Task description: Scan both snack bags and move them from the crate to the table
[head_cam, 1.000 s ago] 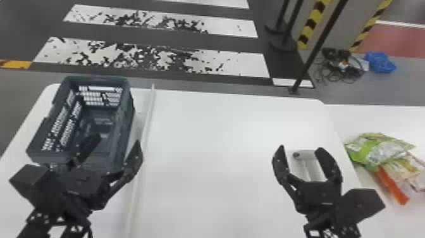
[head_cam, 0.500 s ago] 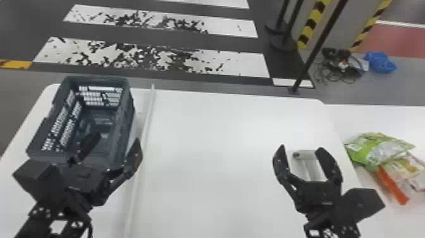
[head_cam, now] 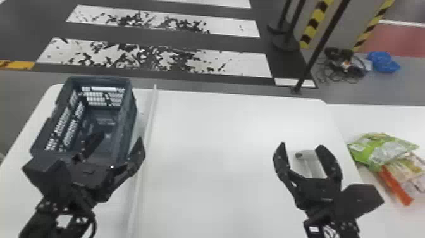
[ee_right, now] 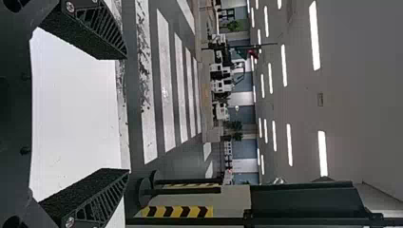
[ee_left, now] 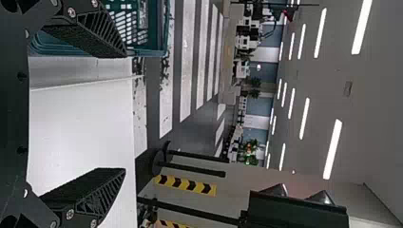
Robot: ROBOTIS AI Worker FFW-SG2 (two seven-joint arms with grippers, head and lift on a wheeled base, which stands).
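Observation:
In the head view my left gripper (head_cam: 118, 144) stands open over the near end of the blue-grey crate (head_cam: 128, 104), whose visible interior holds no bag. My right gripper (head_cam: 300, 147) is open too, above the white table, with a small grey-white scanner-like device (head_cam: 311, 163) seen between its fingers. A green snack bag (head_cam: 363, 148) lies at the far right, partly over an orange-and-white snack bag (head_cam: 397, 186). The left wrist view has the left gripper (ee_left: 126, 114) with its fingers wide apart; likewise the right gripper (ee_right: 128, 114) in the right wrist view.
A thin pale strip (head_cam: 147, 133) runs along the white table (head_cam: 221, 158), just right of the crate. The bags lie on a second white surface (head_cam: 344, 118) adjoining on the right. Beyond the table's far edge stand black posts (head_cam: 322, 44).
Over the last second the left arm has shifted very slightly near the crate. The right arm, the crate and both bags have stayed where they were.

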